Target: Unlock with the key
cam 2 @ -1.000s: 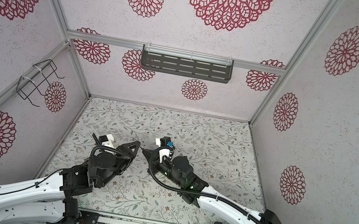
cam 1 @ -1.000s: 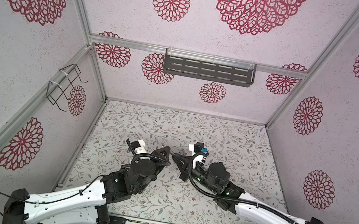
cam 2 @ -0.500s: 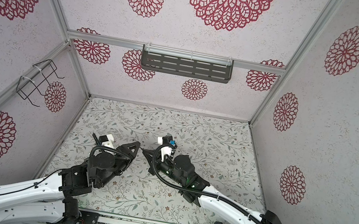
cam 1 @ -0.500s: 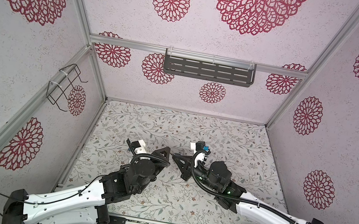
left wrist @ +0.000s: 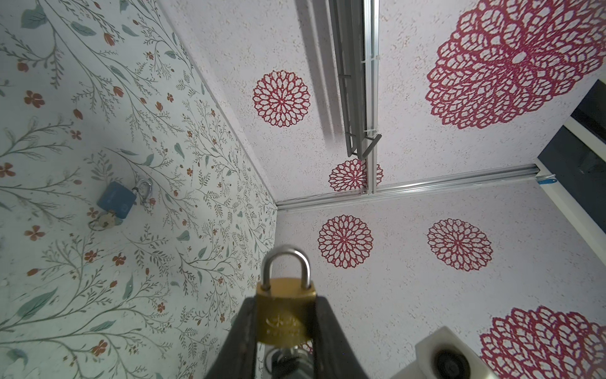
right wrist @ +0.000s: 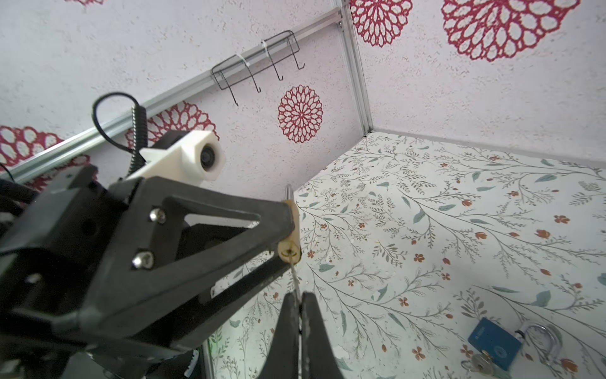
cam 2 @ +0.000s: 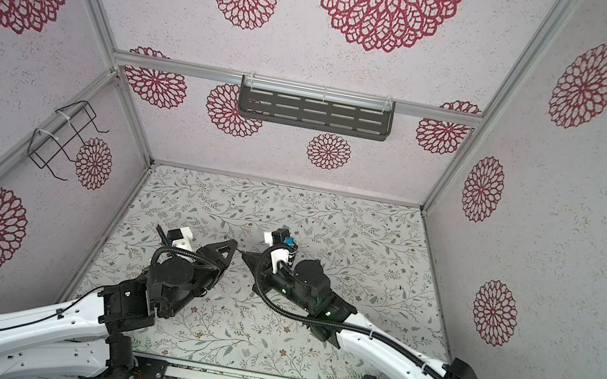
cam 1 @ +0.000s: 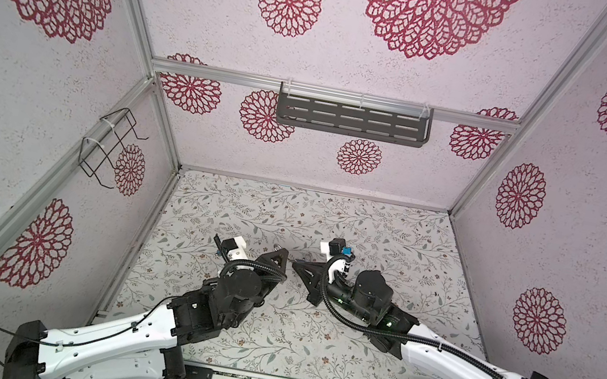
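- Floral floor [cam 1: 370, 232], walls with red rosettes. A shelf [cam 1: 352, 120] on the back wall and a wire rack [cam 1: 106, 147] on the side wall, neither in use.
- Both arms meet over mid-floor, tip to tip in both top views.
- Left claw [cam 1: 282, 254]: jaws part-way apart, clamped on the sides of the brass padlock [left wrist: 286, 311], which it holds clear of the floor.
- Shackle [left wrist: 287, 259] has both legs seated in the body, so I judge it locked.
- Right claw [right wrist: 299, 303]: jaws pressed together on the key [right wrist: 294, 279], pinching the bow end. The blade points out at the padlock's base.
- Blade tip sits at the keyway [right wrist: 288, 252]. It looks entered, but I cannot tell how deep.
- A blue lock [right wrist: 493, 341] lies on the floor well apart from both claws, with its own key [right wrist: 480, 361] at its base. It is not part of this grasp.
- Step in hand (judgement): seating the key, with the turn not yet made.
- Next move calls for:
  - pushing the blade fully home along the keyway's line;
  - rolling the right wrist about that same line;
  - the left claw bracing the body against the twist.
- Risk (judgement): the thin blade may bend or slip in the pinch if the two axes are off-line.
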`<state>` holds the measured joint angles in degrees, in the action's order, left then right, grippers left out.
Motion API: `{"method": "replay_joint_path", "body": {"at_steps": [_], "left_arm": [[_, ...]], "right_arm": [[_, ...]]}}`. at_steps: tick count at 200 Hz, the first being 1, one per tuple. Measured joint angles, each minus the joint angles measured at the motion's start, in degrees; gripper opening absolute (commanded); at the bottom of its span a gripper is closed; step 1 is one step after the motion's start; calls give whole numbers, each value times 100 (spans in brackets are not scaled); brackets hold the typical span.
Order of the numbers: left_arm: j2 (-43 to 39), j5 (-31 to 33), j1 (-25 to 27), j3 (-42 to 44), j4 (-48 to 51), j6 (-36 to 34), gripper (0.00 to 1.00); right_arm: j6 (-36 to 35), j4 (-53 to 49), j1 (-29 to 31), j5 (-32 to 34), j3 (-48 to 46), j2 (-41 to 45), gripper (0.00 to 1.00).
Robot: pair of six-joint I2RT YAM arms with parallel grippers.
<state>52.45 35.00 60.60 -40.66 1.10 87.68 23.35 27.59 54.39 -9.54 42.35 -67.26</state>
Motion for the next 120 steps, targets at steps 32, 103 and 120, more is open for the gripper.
{"method": "replay_joint_path", "body": {"at_steps": [32, 103, 120], "left_arm": [[-4, 7, 0, -7, 15, -24, 0], [-39, -22, 11, -24, 52, -22, 0], [-42, -22, 11, -24, 46, -22, 0]], "right_arm": [[234, 44, 17, -39, -2, 0, 0], [883, 555, 50, 33, -275, 0, 0], [798, 560, 94, 70, -275, 0, 0]]}}
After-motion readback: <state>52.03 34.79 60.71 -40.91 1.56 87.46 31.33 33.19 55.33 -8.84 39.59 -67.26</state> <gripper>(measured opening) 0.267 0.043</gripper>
